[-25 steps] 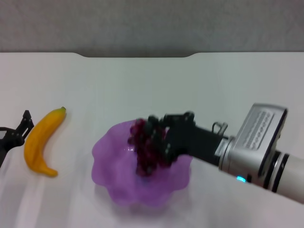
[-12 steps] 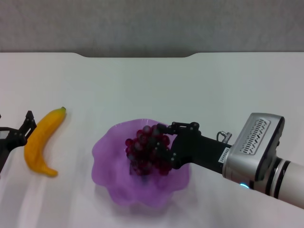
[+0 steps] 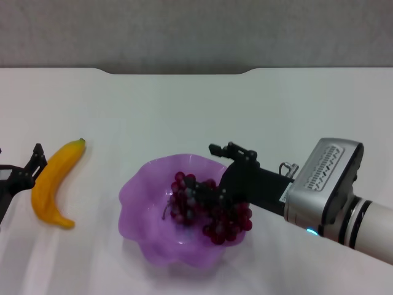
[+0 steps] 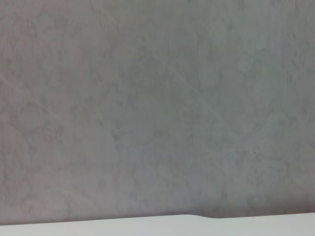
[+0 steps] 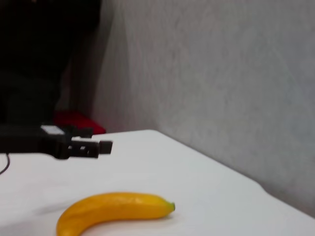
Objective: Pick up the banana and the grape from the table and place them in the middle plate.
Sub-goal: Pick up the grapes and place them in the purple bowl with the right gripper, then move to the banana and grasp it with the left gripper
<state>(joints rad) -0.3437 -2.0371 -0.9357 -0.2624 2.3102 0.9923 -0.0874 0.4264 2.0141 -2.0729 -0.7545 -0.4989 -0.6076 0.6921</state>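
The grape bunch (image 3: pixel 209 209) lies inside the purple scalloped middle plate (image 3: pixel 144 212), towards its right side. My right gripper (image 3: pixel 216 169) is open just behind and above the bunch, at the plate's right rim, holding nothing. The banana (image 3: pixel 54 184) lies on the white table (image 3: pixel 184 110) left of the plate; it also shows in the right wrist view (image 5: pixel 110 209). My left gripper (image 3: pixel 17 178) is open and empty at the far left, just beside the banana, and shows in the right wrist view (image 5: pixel 83 145). The left wrist view shows only wall and the table edge.
The table's far edge has a notch (image 3: pixel 178 71) with a grey wall behind it. My right arm's silver wrist (image 3: pixel 322 187) reaches in from the lower right over the table.
My right gripper lowered the grape bunch into the plate, opened and let it go; the bunch now rests in the plate and the gripper has drawn back slightly. The left arm and banana have not moved.
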